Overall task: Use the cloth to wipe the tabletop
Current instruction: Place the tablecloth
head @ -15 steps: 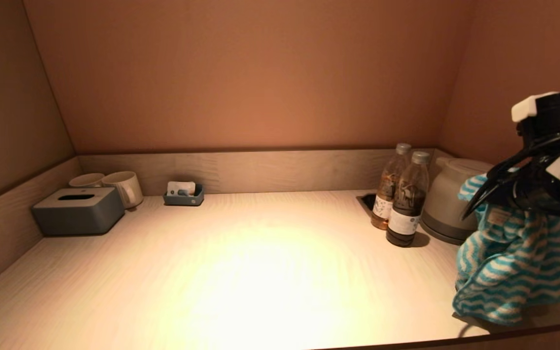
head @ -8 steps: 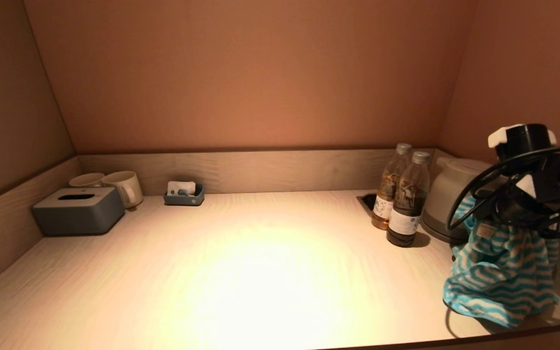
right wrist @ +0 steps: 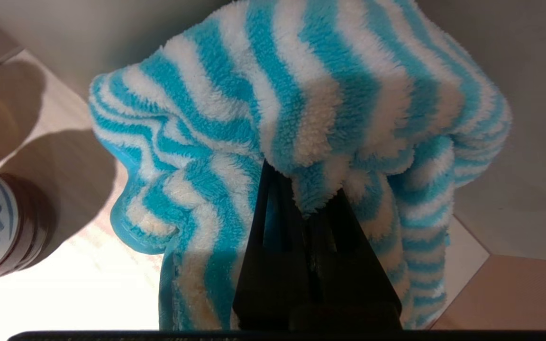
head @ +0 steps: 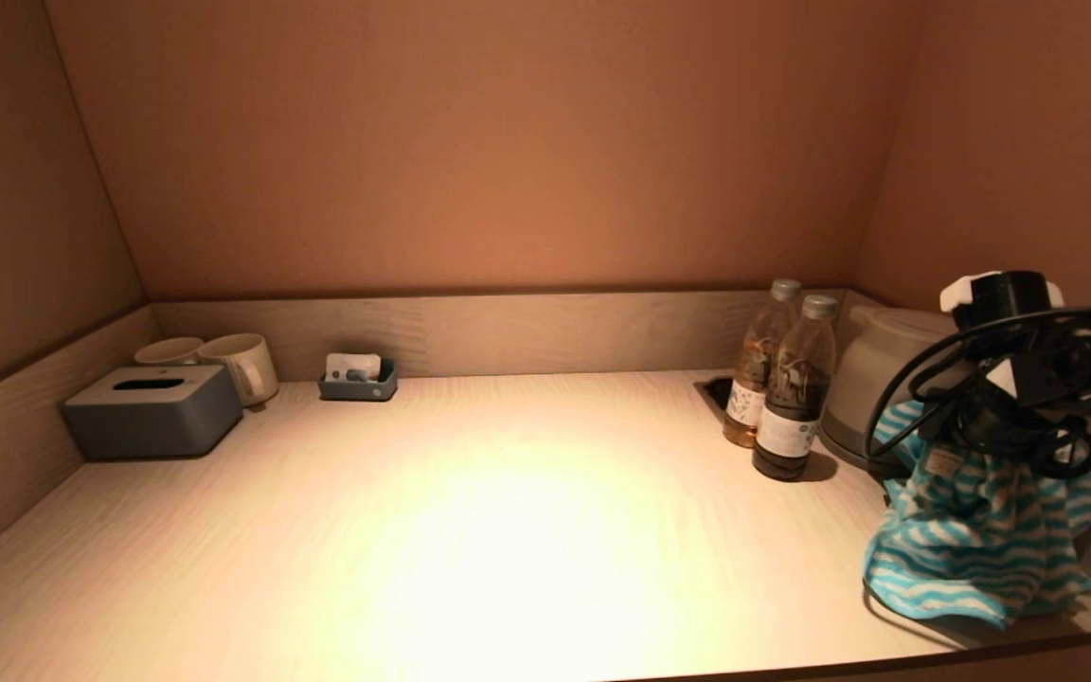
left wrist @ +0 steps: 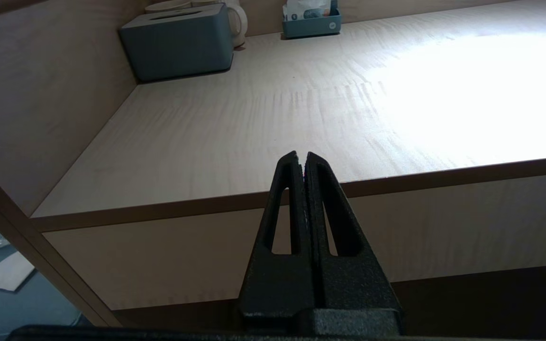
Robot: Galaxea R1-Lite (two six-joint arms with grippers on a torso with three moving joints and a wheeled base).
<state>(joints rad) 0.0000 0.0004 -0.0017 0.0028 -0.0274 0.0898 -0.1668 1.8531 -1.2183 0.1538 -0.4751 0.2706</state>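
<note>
Cloth (head: 976,545) gripped by right tool (right wrist: 318,199), lowered since a second ago; lower folds now laid on surface (head: 508,530) at near right corner, beside kettle (head: 872,384). Wiping contact established. Left tool (left wrist: 301,158) closed, empty, parked below front edge.

- Right end effector (head: 986,445) has descended at the right end of the surface (head: 508,530); a second ago its wrist housing stood well above the kettle (head: 872,379), and it now sits level with the kettle's upper body
- Descent was large over the first half second and slight over the second
- Striped cloth (head: 976,535), clamped in that end effector, has come down with it; its lower folds now lie bunched on the surface near the front right edge, where earlier they hung longer and looser
- Cloth now covers less of the kettle's front
</note>
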